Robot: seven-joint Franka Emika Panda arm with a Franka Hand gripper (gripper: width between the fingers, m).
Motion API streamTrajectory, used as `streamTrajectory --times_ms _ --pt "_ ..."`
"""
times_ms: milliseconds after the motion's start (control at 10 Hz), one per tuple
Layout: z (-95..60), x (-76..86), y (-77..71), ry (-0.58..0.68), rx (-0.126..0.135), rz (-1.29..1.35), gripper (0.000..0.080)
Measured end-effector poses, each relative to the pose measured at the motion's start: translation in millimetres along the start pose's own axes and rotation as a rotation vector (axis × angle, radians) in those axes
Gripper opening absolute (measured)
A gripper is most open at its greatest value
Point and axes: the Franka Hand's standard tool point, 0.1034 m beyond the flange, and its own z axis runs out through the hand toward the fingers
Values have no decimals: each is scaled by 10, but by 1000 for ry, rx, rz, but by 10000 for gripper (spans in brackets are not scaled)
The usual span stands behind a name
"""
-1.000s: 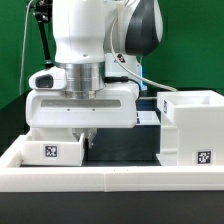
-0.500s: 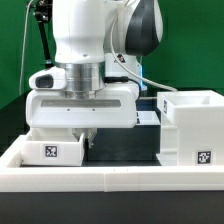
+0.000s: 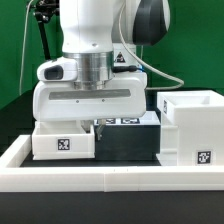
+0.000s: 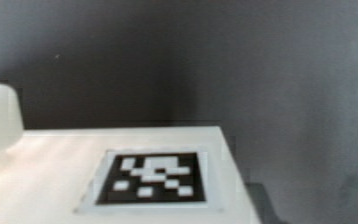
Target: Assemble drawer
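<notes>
A small white open-top tray (image 3: 64, 141) with a square tag on its front sits just under my gripper (image 3: 93, 127), to the exterior view's left. The fingers reach down at the tray's right wall, one on each side of it; the gripper looks shut on that wall. The tall white boxy shell (image 3: 190, 125), open at the top and tagged low on its front, stands at the exterior view's right. The wrist view shows a white tray surface (image 4: 51, 165) with a black-and-white tag (image 4: 155, 178) close below the camera. No fingertips show there.
The low white wall (image 3: 110, 181) edges the black table along the front. Between the tray and the shell lies a dark gap, with tags (image 3: 124, 122) showing behind the gripper. A green backdrop and a black stand fill the rear.
My gripper has moved toward the exterior view's right, and the small tray has moved with it, slightly up and closer to the shell.
</notes>
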Motion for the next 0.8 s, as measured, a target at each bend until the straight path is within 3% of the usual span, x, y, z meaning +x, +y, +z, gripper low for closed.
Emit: streamTrajectory --times_ms 600,800 --pt "27 86 -55 -26 -13 -644 42" --pt "35 66 -30 -31 -14 -735 42"
